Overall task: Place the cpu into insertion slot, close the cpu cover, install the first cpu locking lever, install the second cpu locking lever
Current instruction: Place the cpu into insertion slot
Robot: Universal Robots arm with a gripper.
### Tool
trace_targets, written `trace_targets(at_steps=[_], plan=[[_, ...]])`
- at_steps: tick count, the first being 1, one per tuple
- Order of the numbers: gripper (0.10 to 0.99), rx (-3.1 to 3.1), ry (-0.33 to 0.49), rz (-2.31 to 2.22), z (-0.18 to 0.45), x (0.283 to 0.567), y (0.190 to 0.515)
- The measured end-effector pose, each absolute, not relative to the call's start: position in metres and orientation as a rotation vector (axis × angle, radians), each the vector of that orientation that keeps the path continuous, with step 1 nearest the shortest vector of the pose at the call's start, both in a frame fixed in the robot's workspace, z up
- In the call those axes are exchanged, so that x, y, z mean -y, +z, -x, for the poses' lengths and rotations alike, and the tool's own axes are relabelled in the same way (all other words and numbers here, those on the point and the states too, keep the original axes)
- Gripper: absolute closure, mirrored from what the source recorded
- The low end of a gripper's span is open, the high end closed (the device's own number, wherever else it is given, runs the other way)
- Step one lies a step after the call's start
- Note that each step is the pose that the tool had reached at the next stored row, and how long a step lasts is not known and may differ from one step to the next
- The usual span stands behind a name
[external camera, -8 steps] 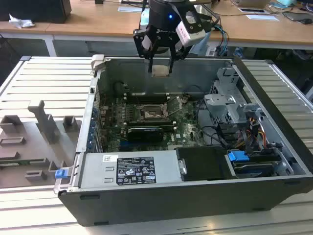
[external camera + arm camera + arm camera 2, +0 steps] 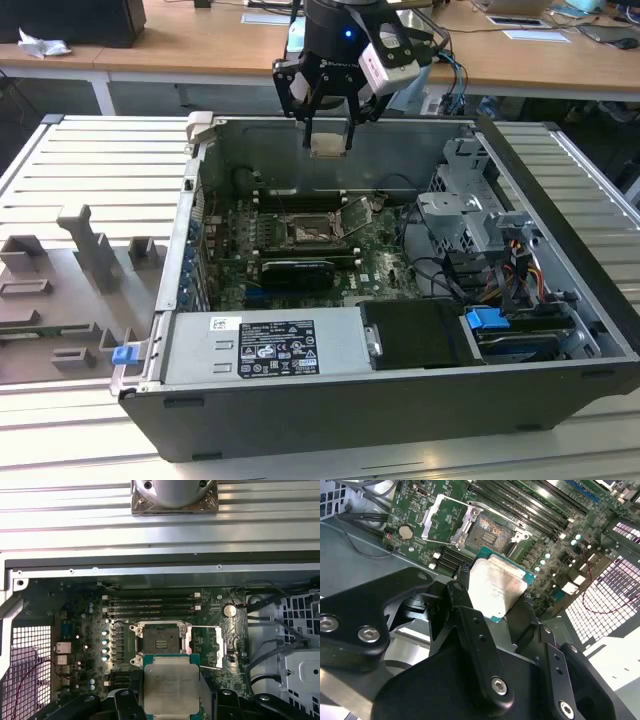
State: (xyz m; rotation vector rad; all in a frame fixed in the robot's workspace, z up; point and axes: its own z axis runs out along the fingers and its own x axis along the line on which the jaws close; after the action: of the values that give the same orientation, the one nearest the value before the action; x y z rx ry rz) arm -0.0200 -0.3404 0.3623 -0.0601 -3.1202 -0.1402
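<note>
An open computer case (image 2: 400,420) is lying on a ribbed grey table (image 2: 90,150). A silver power supply (image 2: 265,345) is sitting along its near wall, with a black graphics card (image 2: 297,272) behind it. Grey fixtures (image 2: 85,250) are standing at the exterior view's left; wooden desks (image 2: 200,50) are running behind.

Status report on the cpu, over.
Gripper shut on cpu, above the case. Slot exposed, cover open beside it. Nothing between cpu and slot.

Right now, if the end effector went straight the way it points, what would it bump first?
Likely the green board beside the open insertion slot, touched first by the cpu the end effector holds; depth is unclear.
</note>
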Motion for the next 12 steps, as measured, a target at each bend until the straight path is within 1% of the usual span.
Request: trace_targets(at_steps=[12], plan=[[0.549, 3.12, -0.141, 0.141, 0.0201, 0.3405, 0.3597]])
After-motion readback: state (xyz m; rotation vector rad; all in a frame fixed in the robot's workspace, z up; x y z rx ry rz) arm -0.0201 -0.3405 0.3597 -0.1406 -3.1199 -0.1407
